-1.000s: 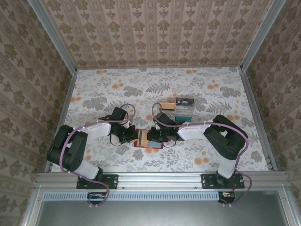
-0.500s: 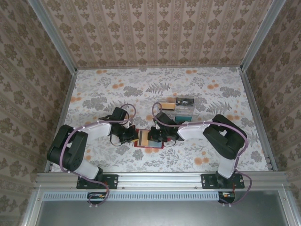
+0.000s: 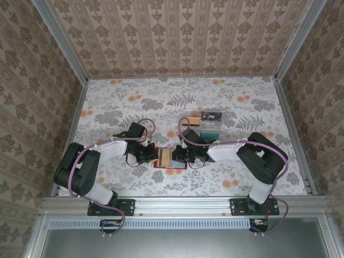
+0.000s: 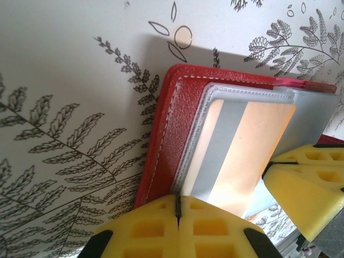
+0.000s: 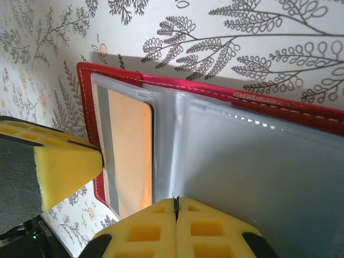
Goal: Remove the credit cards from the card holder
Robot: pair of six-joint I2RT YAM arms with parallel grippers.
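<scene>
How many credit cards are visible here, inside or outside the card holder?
4. One tan card sits in a sleeve of the red card holder; a tan-gold card, a black card and a teal card lie on the table beyond it. Other sleeves may hide more.

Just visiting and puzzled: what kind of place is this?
Probably a robot test booth dressed like a home: wallpapered walls, metal frame, left arm and right arm bolted by a floral table.

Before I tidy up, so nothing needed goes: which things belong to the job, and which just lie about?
Job: holder, tan card in it, cards at the back, left claw, right claw.
Lying about: floral cloth, walls.
</scene>
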